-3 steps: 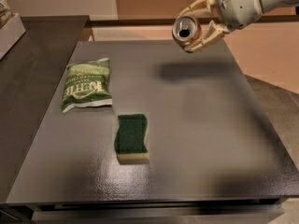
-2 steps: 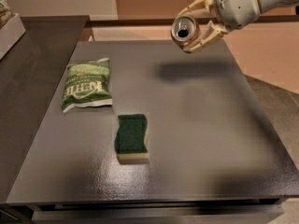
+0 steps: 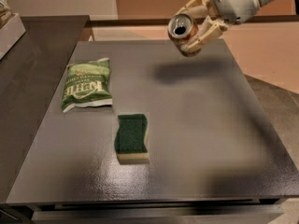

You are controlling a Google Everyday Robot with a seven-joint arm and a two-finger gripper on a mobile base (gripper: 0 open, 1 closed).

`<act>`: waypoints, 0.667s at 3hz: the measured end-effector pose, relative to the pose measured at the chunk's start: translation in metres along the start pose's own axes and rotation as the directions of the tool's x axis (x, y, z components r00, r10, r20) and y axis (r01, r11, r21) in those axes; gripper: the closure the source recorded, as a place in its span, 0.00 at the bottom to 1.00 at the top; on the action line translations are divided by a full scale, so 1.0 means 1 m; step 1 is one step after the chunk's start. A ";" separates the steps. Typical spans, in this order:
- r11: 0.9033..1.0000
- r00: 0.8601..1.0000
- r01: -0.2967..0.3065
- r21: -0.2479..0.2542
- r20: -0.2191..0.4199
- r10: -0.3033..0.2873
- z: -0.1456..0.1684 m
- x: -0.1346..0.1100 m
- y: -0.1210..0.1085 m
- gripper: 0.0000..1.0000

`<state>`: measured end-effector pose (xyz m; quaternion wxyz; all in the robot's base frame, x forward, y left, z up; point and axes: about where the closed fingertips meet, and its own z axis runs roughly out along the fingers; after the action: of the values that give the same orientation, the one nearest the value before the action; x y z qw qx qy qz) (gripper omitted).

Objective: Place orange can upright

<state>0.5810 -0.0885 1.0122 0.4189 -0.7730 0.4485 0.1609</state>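
Observation:
My gripper (image 3: 192,28) reaches in from the upper right and is shut on the orange can (image 3: 183,34). The can is held in the air above the far part of the dark table (image 3: 201,125), tilted almost on its side. Its silver end with the dark opening faces the camera and to the left. Pale fingers (image 3: 209,31) clasp the can's body from above and below. The can's shadow lies on the table just below it.
A green chip bag (image 3: 87,84) lies flat at the left of the table. A green sponge (image 3: 131,137) lies near the front centre. A darker counter (image 3: 28,69) adjoins on the left, with a pale box (image 3: 8,29) at its far left edge.
The gripper and the can have shifted slightly left at about the same height. The can's tilt has changed a little. Bag and sponge have not moved.

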 end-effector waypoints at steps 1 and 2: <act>0.997 0.998 -0.063 -0.046 0.005 0.063 0.003 -0.014 0.007 1.00; 0.989 0.994 -0.109 -0.099 0.020 0.112 0.012 -0.028 0.017 1.00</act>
<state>0.5534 -0.0669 1.0142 0.3766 -0.7644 0.4768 0.2157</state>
